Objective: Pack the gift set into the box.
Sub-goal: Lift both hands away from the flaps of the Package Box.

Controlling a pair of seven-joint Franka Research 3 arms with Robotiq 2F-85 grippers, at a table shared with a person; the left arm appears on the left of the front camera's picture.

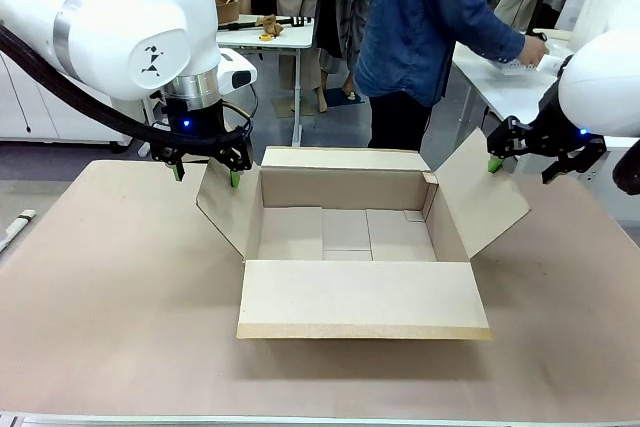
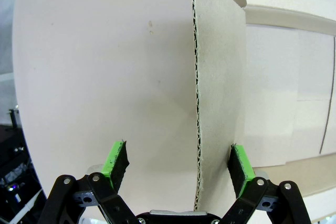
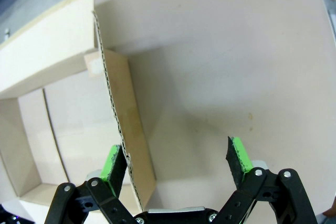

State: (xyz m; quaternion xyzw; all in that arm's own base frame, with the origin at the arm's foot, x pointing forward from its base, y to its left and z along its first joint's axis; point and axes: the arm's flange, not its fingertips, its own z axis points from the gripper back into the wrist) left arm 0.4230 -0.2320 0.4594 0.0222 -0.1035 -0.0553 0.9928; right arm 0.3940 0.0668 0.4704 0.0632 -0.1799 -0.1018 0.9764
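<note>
Box: set at the middle of the desk, open at the top, all four flaps folded outward; plain cardboard floor panels in view inside.
Near flap: laid out flat toward the robot's side of the box.
Far flap: folded back along the box's far rim.
Left flap: raised at a slant from the box's left wall (fluted edge uppermost).
Right flap: raised at a slant from the box's right wall, leaning away from the opening.
Left tool: positioned over the top edge of the left flap, jaws spread wide, nothing gripped. In the left wrist view, left tool straddling the flap's fluted edge, with the edge nearer one green pad; contact cannot be told.
Right tool: positioned above the outer corner of the right flap, jaws spread wide, nothing gripped. In the right wrist view, right tool with the flap's fluted edge running just beside one green pad; contact cannot be told.
Person: standing beyond the box's far side, one arm stretched toward a white table behind the right tool.
</note>
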